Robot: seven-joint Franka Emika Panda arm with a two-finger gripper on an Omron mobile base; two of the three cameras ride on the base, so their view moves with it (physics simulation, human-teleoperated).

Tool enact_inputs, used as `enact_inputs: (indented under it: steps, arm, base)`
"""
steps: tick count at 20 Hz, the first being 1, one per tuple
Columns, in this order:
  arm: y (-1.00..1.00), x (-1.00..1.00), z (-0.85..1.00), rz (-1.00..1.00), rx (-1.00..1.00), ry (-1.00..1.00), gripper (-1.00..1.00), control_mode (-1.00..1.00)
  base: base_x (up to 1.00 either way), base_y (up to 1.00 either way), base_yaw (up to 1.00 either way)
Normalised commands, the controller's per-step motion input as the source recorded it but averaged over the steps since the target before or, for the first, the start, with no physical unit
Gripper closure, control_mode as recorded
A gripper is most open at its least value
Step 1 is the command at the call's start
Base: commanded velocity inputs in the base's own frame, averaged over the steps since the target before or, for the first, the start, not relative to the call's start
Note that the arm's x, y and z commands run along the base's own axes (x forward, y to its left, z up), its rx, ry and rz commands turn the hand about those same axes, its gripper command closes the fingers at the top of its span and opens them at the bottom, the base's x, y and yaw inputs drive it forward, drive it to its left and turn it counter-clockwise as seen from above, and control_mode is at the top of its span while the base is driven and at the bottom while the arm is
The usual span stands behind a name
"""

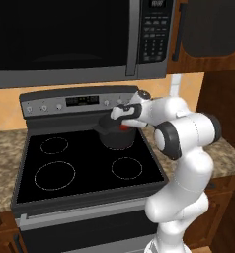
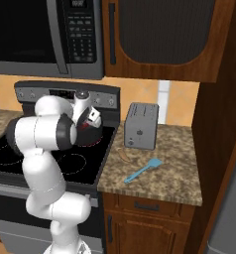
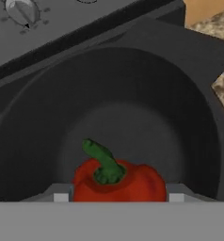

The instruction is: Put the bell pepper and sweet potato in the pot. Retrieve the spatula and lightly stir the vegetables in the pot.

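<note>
one bell pepper (image 3: 116,181) apparently gripped by claw (image 3: 115,197) over pot (image 3: 198,94).

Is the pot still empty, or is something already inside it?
Empty: the pot shows a bare floor; the bell pepper is between the hand's fingertips, above it.

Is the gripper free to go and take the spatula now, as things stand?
Probably not yet. The gripper is shut on the bell pepper over the pot. The spatula lies unobstructed on the counter, near the toaster.
</note>
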Motion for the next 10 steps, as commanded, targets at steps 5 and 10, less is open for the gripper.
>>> enact_inputs:
  steps: [5,10]
  arm:
    - [0.23,0.40,-0.17,0.00,-0.06,0.11,1.00,-1.00]
    - [0.11,0.30,-0.18,0.00,0.00,0.11,1.00,-1.00]
  base:
    - [0.00,0.00,0.00]
    - [0.00,0.00,0.00]
